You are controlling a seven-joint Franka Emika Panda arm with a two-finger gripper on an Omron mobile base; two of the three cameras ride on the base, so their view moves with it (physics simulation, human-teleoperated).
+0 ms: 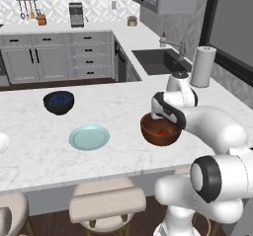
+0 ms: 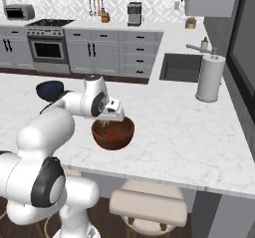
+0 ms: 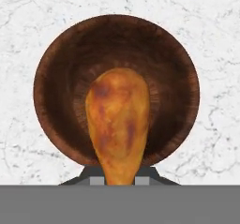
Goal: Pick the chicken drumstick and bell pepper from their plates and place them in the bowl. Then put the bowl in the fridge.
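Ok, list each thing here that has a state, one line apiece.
hand: shut on the chicken drumstick, hanging over the wooden bowl.
chicken drumstick: held in the hand above the bowl, not yet released.
bell pepper: lying inside the wooden bowl.
wooden bowl: upright on the counter, holding the pepper.
teal plate: flat on the counter, nothing on it.
dark blue bowl: upright on the counter.

Drumstick [image 3: 119, 124] above bowl [image 3: 56, 78]; pepper [image 1: 162, 132] inside.
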